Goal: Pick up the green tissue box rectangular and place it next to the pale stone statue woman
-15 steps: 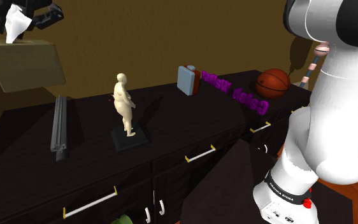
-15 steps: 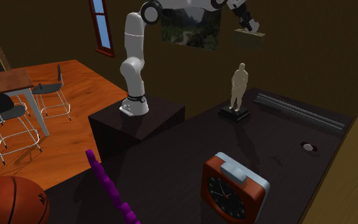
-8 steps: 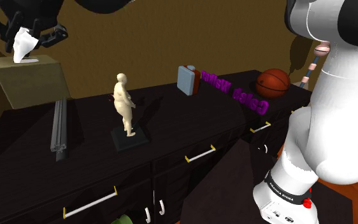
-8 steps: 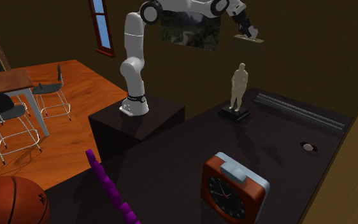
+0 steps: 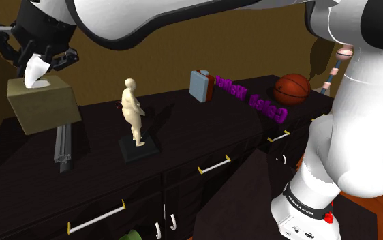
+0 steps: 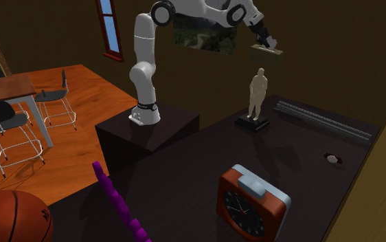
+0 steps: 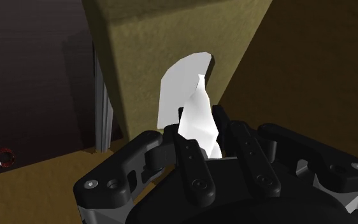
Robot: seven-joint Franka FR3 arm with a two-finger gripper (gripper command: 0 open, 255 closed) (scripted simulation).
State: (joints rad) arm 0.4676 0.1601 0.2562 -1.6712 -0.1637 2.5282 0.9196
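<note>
An olive-green tissue box (image 5: 43, 103) hangs tilted in the air, above the dark cabinet top (image 5: 204, 136). A white tissue (image 5: 36, 69) sticks out of its top. My black gripper (image 5: 37, 57) is shut on that tissue and carries the box by it. In the wrist view the fingers (image 7: 192, 159) clasp the tissue (image 7: 193, 108) against the box top (image 7: 171, 44). The pale statue of a woman (image 5: 134, 109) stands upright on a dark base, to the shoulder view's right of the box. From the second exterior view, box (image 6: 266, 52) and gripper (image 6: 268, 43) hover just above the statue (image 6: 257, 93).
A grey metal rail (image 5: 64, 136) lies on the cabinet under the box. A red-and-blue clock (image 5: 200, 85), purple letters (image 5: 251, 99) and a basketball (image 5: 292, 88) stand further toward the shoulder view's right. A small ring (image 6: 332, 158) lies past the rail.
The gripper has come down and toward the shoulder view's right with the box hanging from it, closer to the statue. The box is lower over the rail.
</note>
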